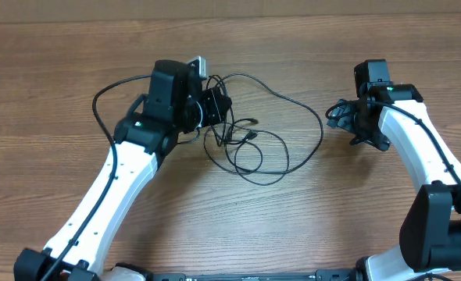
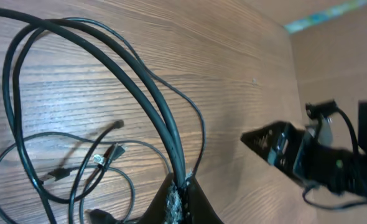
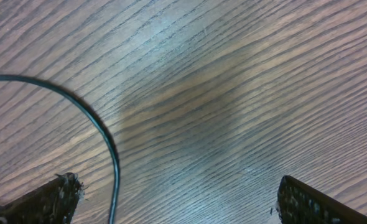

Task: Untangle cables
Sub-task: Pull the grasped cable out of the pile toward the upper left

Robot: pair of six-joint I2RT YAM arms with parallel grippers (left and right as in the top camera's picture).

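The cables (image 1: 250, 148) are thin black cords lying in tangled loops at the table's middle, with small plug tips near the tangle's centre. My left gripper (image 1: 218, 109) sits at the tangle's left edge. In the left wrist view it (image 2: 182, 198) is shut on two black strands (image 2: 140, 93) that run up and left from the jaws, and plug tips (image 2: 109, 152) lie beside them. My right gripper (image 1: 338, 117) is at the far right end of the big loop. In the right wrist view it (image 3: 177, 196) is wide open, with one strand (image 3: 106, 140) curving on the table just inside its left finger.
The table (image 1: 355, 218) is brown wood grain. A thick black cable (image 1: 98, 109) arcs from the left arm at the far left. The right arm (image 2: 314, 155) shows in the left wrist view at the right. A wall stands behind the table's back edge.
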